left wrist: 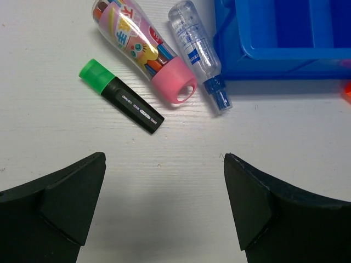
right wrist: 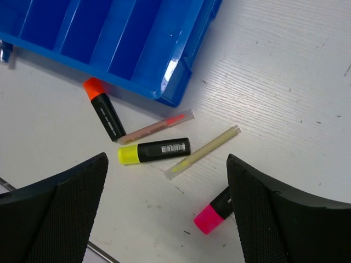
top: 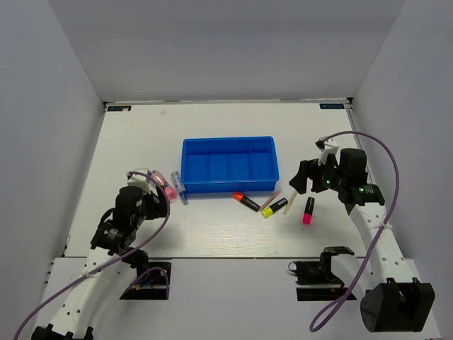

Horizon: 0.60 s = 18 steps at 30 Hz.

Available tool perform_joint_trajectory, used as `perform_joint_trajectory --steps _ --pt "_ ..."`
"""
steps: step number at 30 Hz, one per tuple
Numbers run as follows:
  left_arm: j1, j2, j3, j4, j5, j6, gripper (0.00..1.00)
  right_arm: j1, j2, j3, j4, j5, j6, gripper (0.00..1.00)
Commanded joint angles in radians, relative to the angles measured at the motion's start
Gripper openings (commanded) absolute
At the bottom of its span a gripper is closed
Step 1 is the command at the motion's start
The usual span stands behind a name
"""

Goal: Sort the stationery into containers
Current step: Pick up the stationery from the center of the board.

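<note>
White table (top: 212, 237), blue tray (top: 228, 188) looks empty: sorting unstarted. Left claw (left wrist: 164, 186) wide, green marker (left wrist: 122, 97) upper left; right claw (right wrist: 167, 186) wide. Next: descend, pinch.

Left end effector (left wrist: 164, 204) agape; right end effector (right wrist: 167, 205) likewise

White lettering on the black green-capped marker (left wrist: 131, 104) is too small to read. The black yellow-capped marker (right wrist: 154, 150) carries a white barcode label.

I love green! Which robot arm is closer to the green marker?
Left. Its open fingers hover just beside the green marker. The right arm's fingers are far across the table, above the yellow marker.
</note>
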Motion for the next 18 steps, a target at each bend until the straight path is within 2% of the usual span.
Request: perform_joint_trajectory --steps 1,5,8,10,11,12,14,15,18 --pt "0.007 -0.002 0.005 0.017 0.007 0.001 1.0 -0.001 -0.022 0.011 -0.014 -0.019 -0.092 0.9" --pt "0.005 0.007 0.007 0.016 0.006 -0.007 1.0 -0.001 -0.004 0.042 -0.079 -0.027 -0.13 0.9" --pt "0.005 0.008 0.007 0.011 0.001 -0.019 1.0 -0.003 0.013 0.045 -0.085 0.051 -0.132 0.9" --pt "0.005 0.008 0.005 0.013 0.001 -0.028 0.91 -0.001 0.042 0.06 -0.128 0.122 -0.17 0.9" --pt "0.005 0.012 0.007 0.017 0.005 -0.04 0.85 0.0 0.051 0.063 -0.143 0.158 -0.196 0.9" --pt "0.007 0.016 0.005 0.016 0.001 -0.045 0.57 0.001 0.064 0.075 -0.173 0.168 -0.215 0.9" --pt "0.004 0.036 0.017 0.005 -0.037 -0.089 0.12 0.001 0.082 0.086 -0.218 0.192 -0.279 0.9" --pt "0.007 0.054 0.023 -0.007 -0.051 -0.106 0.0 0.002 0.087 0.088 -0.242 0.192 -0.284 0.9" --pt "0.007 0.128 0.049 -0.024 -0.105 -0.168 0.0 0.007 0.05 0.054 -0.215 0.076 -0.36 0.88"
